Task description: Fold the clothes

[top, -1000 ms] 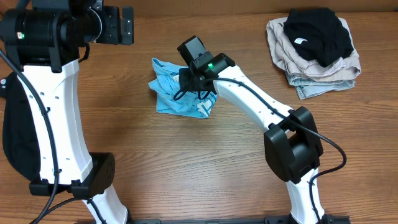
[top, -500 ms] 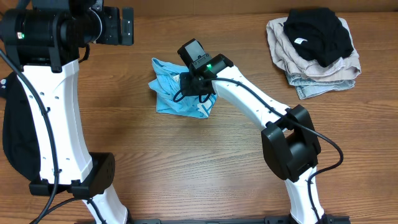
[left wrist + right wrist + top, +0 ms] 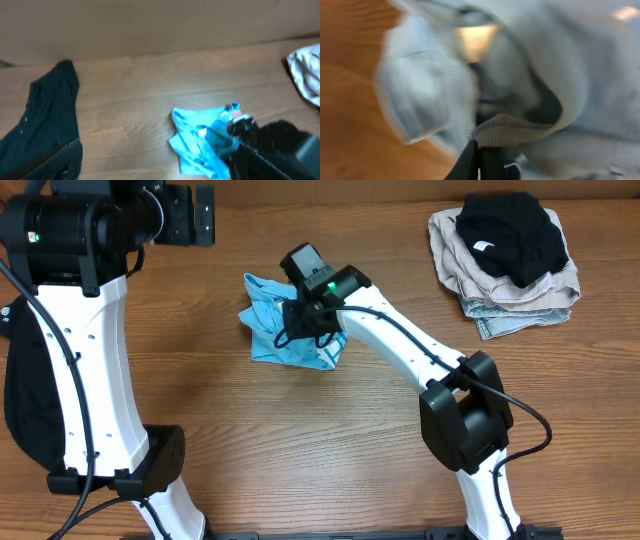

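Now: right claw point(image 3: 297, 320) is down on the crumpled light blue T-shirt point(image 3: 268, 338), fingers point(image 3: 470, 161) pressed together and pinching a ribbed edge of the fabric. The T-shirt lies bunched on the desk point(image 3: 300, 440), under this claw and spreading to its left. The left claw point(image 3: 190, 215) hangs well apart from it, above the desk, jaws spread, nothing between them. A black shirt point(image 3: 510, 230) sits on a beige pile point(image 3: 545, 295), far to the right of the right claw.

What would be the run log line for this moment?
right gripper: shut on blue T-shirt | left gripper: open, empty | fold: not started, shirt crumpled
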`<action>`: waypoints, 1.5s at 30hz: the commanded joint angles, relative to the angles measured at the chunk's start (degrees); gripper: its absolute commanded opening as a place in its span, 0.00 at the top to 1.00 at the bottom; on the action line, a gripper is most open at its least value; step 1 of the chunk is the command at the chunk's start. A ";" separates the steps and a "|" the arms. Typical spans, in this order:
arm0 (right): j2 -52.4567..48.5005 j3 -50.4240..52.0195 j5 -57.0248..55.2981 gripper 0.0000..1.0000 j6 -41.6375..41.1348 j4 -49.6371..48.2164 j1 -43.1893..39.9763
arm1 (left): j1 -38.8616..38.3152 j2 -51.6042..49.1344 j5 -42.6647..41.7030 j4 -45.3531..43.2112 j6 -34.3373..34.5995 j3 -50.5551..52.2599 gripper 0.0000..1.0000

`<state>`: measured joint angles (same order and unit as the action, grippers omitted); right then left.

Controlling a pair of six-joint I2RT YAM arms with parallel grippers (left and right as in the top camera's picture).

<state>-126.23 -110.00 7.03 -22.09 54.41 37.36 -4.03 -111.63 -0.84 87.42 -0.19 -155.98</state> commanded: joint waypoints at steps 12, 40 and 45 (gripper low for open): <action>-0.33 -4.52 5.95 0.95 2.23 2.08 13.64 | 1.16 -0.48 1.88 -3.85 -1.09 0.28 0.00; 2.34 9.14 11.78 0.25 -10.47 10.67 -9.88 | 1.25 -3.50 0.81 -3.02 -0.90 0.31 0.00; 2.34 16.22 12.52 0.37 -15.13 3.91 -6.69 | 1.25 -3.50 0.81 -2.95 -0.92 0.31 0.00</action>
<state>-125.40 -96.36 17.76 -33.67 60.42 28.88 -3.22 -114.93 0.25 84.42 -0.16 -155.85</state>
